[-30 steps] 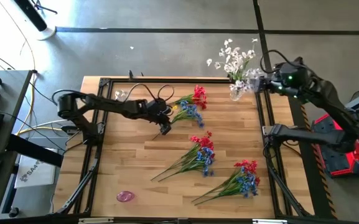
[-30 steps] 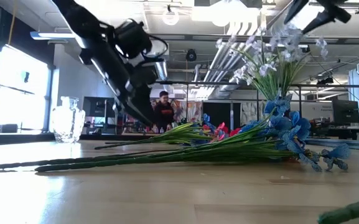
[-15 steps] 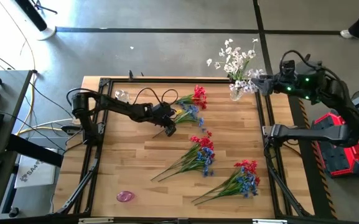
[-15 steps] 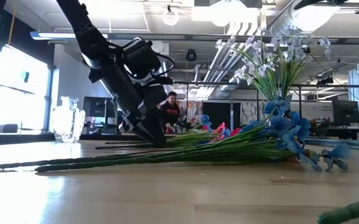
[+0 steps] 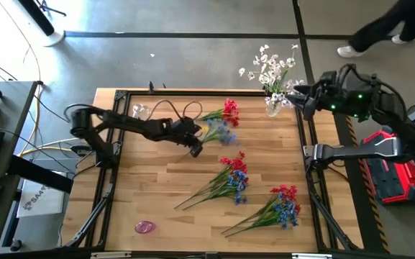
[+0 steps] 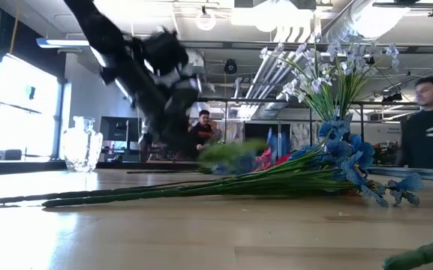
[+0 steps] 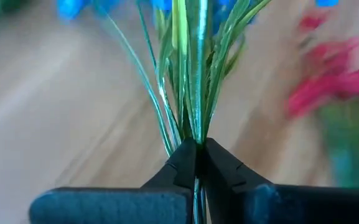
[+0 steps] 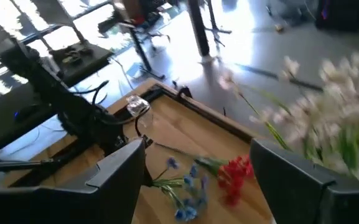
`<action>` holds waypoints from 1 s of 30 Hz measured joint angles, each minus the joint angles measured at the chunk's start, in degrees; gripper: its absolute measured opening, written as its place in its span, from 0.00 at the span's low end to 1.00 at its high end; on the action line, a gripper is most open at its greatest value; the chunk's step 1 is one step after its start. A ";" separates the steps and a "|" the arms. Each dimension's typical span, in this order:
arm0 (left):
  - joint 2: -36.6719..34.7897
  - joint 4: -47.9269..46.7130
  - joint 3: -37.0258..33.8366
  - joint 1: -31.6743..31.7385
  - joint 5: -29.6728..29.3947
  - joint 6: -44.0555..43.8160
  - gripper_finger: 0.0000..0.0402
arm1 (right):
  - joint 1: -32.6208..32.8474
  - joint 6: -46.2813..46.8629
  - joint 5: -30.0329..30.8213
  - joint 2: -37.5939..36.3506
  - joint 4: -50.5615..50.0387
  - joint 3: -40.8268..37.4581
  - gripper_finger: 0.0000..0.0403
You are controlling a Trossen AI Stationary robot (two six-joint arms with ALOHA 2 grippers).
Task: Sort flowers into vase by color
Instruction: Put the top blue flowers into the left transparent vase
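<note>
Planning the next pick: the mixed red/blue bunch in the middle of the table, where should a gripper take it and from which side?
Grip the middle bunch on its bare green stems, low toward the cut ends, not the blossoms. Come straight down from above with the fingers across the stems: it lies flat and diagonal, stems fanning toward the table's front left, heads bulky. The left gripper, already shut on the rear bunch's stems, shows the same hold.

Three flower bunches [image 5: 233, 178] lie mid-table, a vase [image 5: 272, 106] at the far-right corner.

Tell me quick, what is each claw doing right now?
Left gripper: closed on green flower stems.
Right gripper: open, holding nothing, up by the white flowers.
</note>
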 joint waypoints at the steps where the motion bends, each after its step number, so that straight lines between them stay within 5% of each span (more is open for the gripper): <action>1: -1.46 0.01 0.08 0.01 -0.46 0.00 0.00 | 1.23 -1.27 0.91 0.12 1.12 0.00 0.69; 8: -11.97 0.11 0.08 0.06 -2.22 0.53 0.00 | 9.81 -9.53 6.76 2.66 9.00 0.00 0.69; 22: -29.76 9.96 0.12 -0.47 -6.80 5.73 0.00 | 17.28 -10.97 2.00 19.24 15.81 -0.07 0.69; 30: -31.37 19.62 0.12 -0.53 1.43 8.95 0.00 | 15.49 -12.07 -2.45 27.92 33.83 -0.07 0.69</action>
